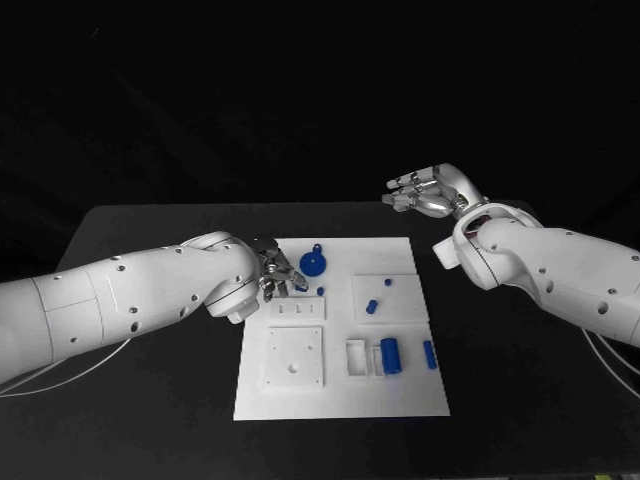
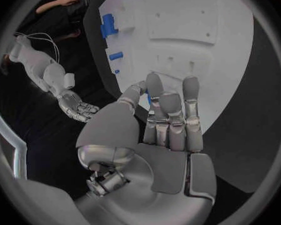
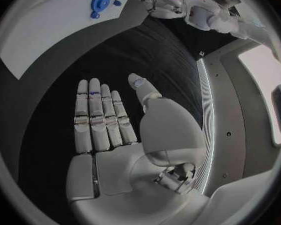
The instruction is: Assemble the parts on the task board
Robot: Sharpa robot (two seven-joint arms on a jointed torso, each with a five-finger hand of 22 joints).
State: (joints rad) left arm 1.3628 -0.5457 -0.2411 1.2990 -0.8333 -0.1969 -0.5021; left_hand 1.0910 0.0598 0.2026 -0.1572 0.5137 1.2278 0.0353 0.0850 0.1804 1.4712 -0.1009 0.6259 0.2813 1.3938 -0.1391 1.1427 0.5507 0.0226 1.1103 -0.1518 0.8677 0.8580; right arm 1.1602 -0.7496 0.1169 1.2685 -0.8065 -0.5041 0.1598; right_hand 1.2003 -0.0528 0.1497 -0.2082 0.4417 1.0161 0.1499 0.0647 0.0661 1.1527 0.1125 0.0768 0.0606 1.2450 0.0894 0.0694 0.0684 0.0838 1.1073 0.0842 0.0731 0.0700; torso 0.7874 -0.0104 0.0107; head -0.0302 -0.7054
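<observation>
The task board [image 1: 342, 395] lies in the middle of the black table [image 1: 147, 225], and the left hand [image 1: 274, 275] hovers at its far left edge, just beside the round blue part [image 1: 314, 263] that lies near the board's far end. In the left wrist view a sliver of blue shows between the fingers [image 2: 170, 116], but whether they pinch a small piece or merely hang over one on the board cannot be told. The right hand [image 1: 433, 191] is held up off the board past its far right corner, fingers part open, holding nothing. A blue cylinder [image 1: 391, 355] sits just right of the white holders in the board's near right part, with a blue peg [image 1: 428, 353] just beside it and smaller blue pieces [image 1: 369, 304] further back. The step in hand looks like an early pick at the far left of the board. The next move likely calls for a firm pinch, then carrying the piece to its seat
</observation>
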